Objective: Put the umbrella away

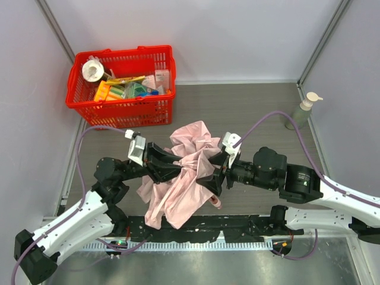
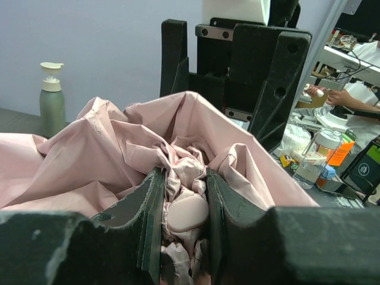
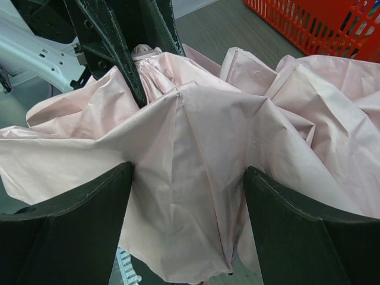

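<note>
The pale pink umbrella is held up crumpled over the middle of the table between both arms. My left gripper is shut on it. In the left wrist view its jaws pinch bunched fabric and a small rounded pink piece. My right gripper faces it from the right. In the right wrist view its fingers stand wide apart with a broad fold of the fabric lying between them, and the gripper is not closed on it. The black shaft is hidden.
A red plastic basket with several items stands at the back left, and also shows in the right wrist view. A grey-green pump bottle stands at the right wall. White walls enclose the table.
</note>
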`<action>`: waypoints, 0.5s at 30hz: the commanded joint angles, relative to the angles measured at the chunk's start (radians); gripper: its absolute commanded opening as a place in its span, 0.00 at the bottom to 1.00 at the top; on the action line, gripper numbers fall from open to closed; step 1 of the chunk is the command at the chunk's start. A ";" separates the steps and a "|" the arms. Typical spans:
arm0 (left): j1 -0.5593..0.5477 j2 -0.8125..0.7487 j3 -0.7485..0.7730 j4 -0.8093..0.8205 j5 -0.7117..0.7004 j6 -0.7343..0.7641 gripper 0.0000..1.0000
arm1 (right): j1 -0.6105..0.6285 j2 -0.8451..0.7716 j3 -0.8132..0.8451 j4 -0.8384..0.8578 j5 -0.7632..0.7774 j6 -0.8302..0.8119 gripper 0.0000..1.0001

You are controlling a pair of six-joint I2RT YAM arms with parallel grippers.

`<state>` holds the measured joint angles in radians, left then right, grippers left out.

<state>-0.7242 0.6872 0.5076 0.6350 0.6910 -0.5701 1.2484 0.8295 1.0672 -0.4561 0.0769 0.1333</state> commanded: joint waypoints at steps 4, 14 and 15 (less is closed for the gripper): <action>0.005 0.051 0.039 0.238 0.008 -0.097 0.00 | 0.005 0.037 -0.036 0.105 0.029 -0.008 0.81; 0.003 0.083 0.039 0.298 0.001 -0.157 0.00 | 0.005 0.101 -0.069 0.126 0.167 0.023 0.82; 0.003 0.083 0.039 0.298 -0.002 -0.159 0.00 | 0.005 0.105 -0.069 0.125 0.191 0.032 0.82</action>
<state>-0.7170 0.7803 0.5076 0.7586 0.6998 -0.6739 1.2499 0.8917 1.0077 -0.3527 0.1528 0.1436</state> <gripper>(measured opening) 0.316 0.816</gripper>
